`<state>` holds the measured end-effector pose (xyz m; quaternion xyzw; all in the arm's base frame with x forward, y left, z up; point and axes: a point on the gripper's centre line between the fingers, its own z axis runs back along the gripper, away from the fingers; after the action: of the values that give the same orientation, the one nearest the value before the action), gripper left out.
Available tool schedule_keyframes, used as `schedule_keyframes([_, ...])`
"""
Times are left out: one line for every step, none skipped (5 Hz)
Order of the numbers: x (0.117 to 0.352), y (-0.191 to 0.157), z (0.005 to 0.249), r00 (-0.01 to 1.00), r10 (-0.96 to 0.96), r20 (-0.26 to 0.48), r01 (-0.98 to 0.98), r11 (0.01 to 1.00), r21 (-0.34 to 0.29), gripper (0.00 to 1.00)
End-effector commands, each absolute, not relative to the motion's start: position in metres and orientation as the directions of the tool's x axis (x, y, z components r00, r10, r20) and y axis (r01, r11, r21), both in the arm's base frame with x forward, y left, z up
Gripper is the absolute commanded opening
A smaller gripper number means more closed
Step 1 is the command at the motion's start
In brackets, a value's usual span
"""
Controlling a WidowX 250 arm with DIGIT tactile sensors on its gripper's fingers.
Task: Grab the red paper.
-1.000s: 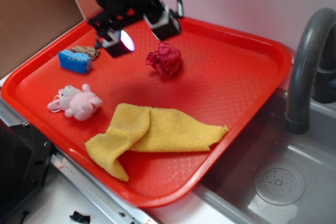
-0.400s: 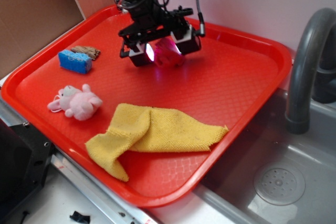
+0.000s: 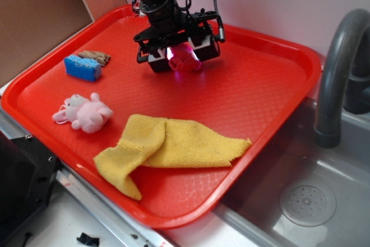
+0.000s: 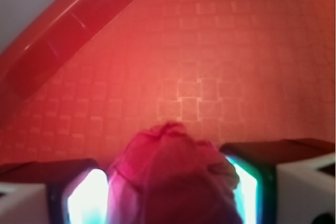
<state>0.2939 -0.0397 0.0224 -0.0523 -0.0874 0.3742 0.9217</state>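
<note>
The red paper (image 3: 186,61), a dark red wrinkly ball, lies at the back of the red tray (image 3: 272,79). My gripper (image 3: 182,56) has come down over it and stands open, one finger on each side. In the wrist view the red paper (image 4: 173,166) fills the gap between the glowing pads (image 4: 86,198). It reaches the right pad and nearly reaches the left one. The upper part of the ball is hidden by the gripper in the exterior view.
On the tray lie a yellow cloth (image 3: 167,146) at the front, a pink plush toy (image 3: 87,114) at the left, and a blue block (image 3: 82,66) with a brown piece (image 3: 96,56) behind it. A sink (image 3: 306,201) with a grey faucet (image 3: 335,73) is to the right.
The gripper moved right from beside the blue block and came down over the red paper, which now sits between its fingers. The other things have not moved.
</note>
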Motion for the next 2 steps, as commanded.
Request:
schedule_keyframes([0.270,-0.050,0.095,0.873,0.473,0.117,-0.465,0.881,-0.085,0.00])
schedule_keyframes([0.240,-0.053,0.145,0.967,0.250,0.046,-0.241,0.959,-0.148,0.00])
